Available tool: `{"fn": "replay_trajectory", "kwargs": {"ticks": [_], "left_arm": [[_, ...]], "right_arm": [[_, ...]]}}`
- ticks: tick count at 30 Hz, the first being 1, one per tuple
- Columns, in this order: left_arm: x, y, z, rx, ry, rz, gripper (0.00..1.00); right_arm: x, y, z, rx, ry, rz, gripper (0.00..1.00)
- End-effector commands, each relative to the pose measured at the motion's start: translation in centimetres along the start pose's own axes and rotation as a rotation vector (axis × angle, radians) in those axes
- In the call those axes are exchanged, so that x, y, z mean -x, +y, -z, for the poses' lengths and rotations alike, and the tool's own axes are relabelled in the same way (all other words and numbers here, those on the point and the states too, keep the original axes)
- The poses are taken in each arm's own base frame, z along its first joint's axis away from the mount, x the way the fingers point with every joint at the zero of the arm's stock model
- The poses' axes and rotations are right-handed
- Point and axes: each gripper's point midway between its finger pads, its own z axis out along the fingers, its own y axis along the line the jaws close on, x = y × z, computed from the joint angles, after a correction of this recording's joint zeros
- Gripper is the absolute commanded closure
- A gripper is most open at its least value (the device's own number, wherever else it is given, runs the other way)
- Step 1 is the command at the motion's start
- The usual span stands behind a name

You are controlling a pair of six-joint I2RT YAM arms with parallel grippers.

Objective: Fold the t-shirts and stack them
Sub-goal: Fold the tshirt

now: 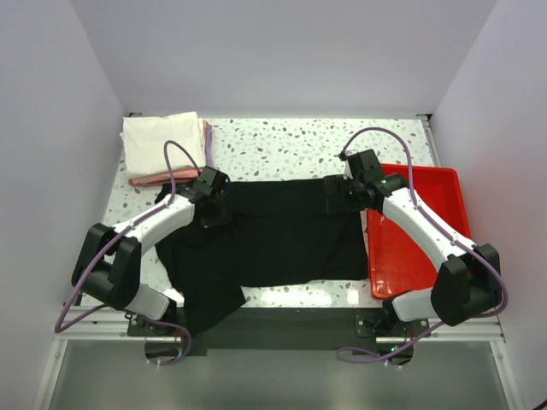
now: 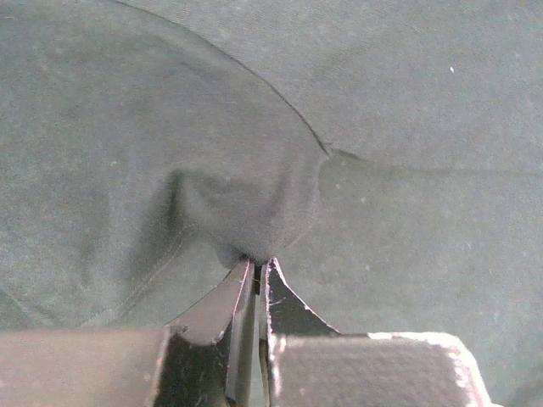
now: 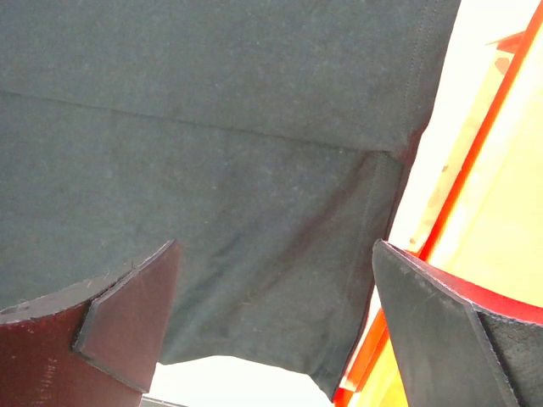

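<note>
The black t-shirt (image 1: 282,235) lies spread on the table, with one sleeve hanging over the near left edge. My left gripper (image 1: 214,203) is at its far left part and is shut on a pinch of the black cloth (image 2: 254,212), which puckers at the closed tips (image 2: 257,264). My right gripper (image 1: 342,195) is open, hovering over the shirt's far right corner (image 3: 254,170) with fingers wide apart (image 3: 273,250) and nothing between them. A stack of folded t-shirts (image 1: 162,145) sits at the back left, white on top, pink beneath, with a lavender edge.
A red plastic tray (image 1: 419,248) stands on the right, next to the shirt's right edge. In the right wrist view its floor (image 3: 501,237) lies close beside my right finger. The speckled tabletop (image 1: 282,145) shows behind the shirt. White walls enclose three sides.
</note>
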Motion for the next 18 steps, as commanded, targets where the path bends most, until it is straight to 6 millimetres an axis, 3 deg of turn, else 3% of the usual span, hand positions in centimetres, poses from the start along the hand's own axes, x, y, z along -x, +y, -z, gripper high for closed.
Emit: {"fn": "replay_trajectory", "kwargs": {"ticks": [1,6,11,16,17,18], "left_arm": [[0.2,-1.3,1.8,-0.056,0.022,-0.050,0.94],[-1.2,-1.9,1.7,-0.089,0.088,-0.076,0.91],[-2.5,-2.9,1.4,-0.142,0.142,-0.113,0.72],[-2.8,-4.1,1.8,-0.198,0.161,-0.144,0.36],[-2.1,-4.1,2.2,-0.188,0.137,-0.142,0.26],[-1.7,-4.1,2.7,-0.190,0.117,-0.143,0.06]], "right_arm": [[0.0,-0.5,0.5,-0.015,-0.006,0.008,0.01],[-0.2,-0.3,0.4,-0.005,0.002,0.011,0.01],[-0.4,-0.3,0.1,-0.006,0.010,0.011,0.01],[-0.3,-0.1,0.2,0.004,0.004,0.017,0.01],[-0.3,-0.1,0.3,0.009,-0.001,0.017,0.01],[-0.2,0.0,0.4,0.018,-0.007,0.022,0.01]]}}
